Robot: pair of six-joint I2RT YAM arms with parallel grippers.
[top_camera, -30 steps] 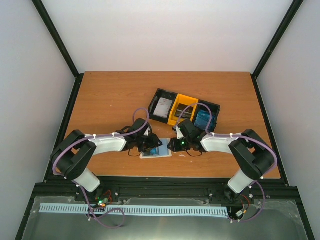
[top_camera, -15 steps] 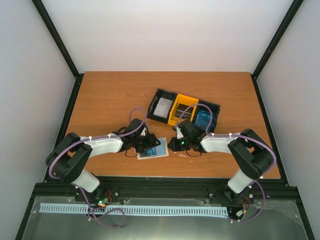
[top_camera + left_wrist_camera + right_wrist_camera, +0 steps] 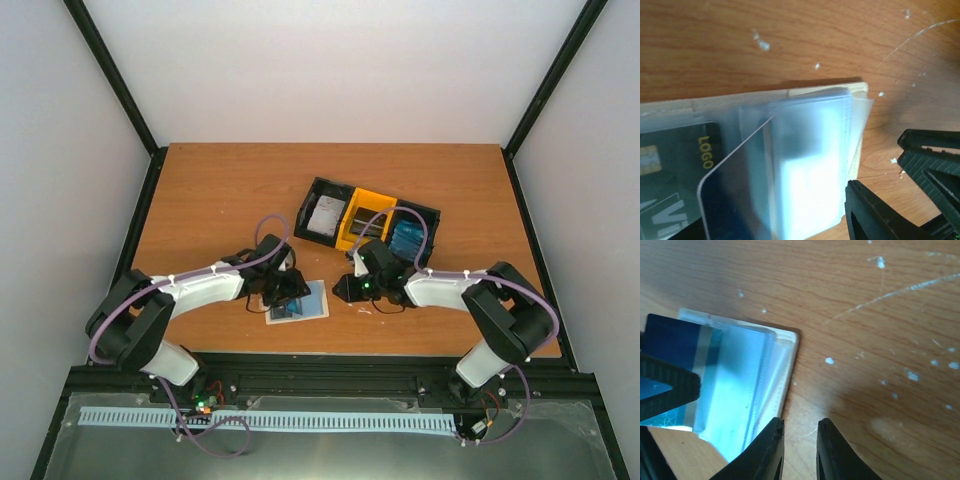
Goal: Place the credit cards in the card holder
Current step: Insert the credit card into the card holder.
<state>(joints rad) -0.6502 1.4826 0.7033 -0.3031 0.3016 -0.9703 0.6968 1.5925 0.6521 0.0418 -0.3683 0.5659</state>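
Your card holder lies open.
Your left gripper pinches a blue card; your right gripper stands slightly parted, empty.

Table: wood-grain, scratched, white-flecked. Card holder: cream cover, clear glossy plastic sleeves. Credit card: dark glossy plastic.
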